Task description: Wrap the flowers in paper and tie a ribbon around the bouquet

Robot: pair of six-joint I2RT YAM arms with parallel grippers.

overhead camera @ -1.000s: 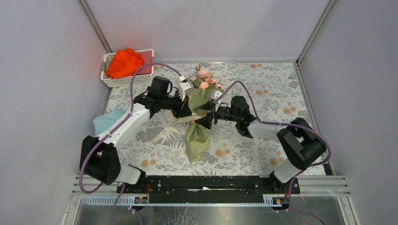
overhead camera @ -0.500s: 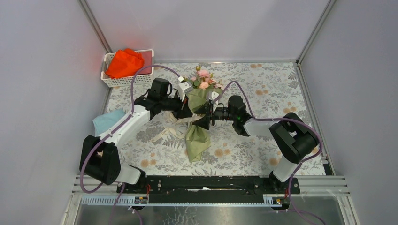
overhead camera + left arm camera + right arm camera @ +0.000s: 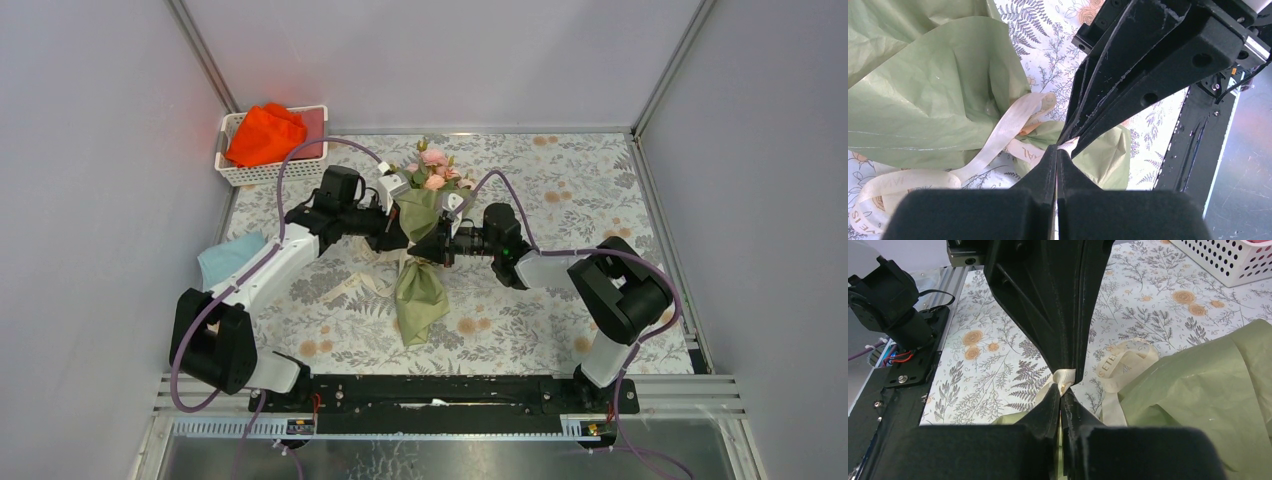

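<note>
1. Flat table w/ floral-print cover. Plain grey walls on 3 sides, metal posts in far corners.
2. White basket in far-left corner w/ orange cloth inside. A blue cloth lies at left edge, just beside left arm.
3. The bouquet lies mid-table, narrow end toward arm bases. Pink flowers show at far end; the paper is olive and creased.
4. The ribbon lies in loose loops on the cover left of the cone, touching paper.
5. The left gripper is closed, pinching a ribbon bit. The right gripper is closed on the same bit, tips nose to nose at the cone's middle.
6. Both arms + purple cables crowd the cone's middle in top view, so ribbon there is hidden.
</note>
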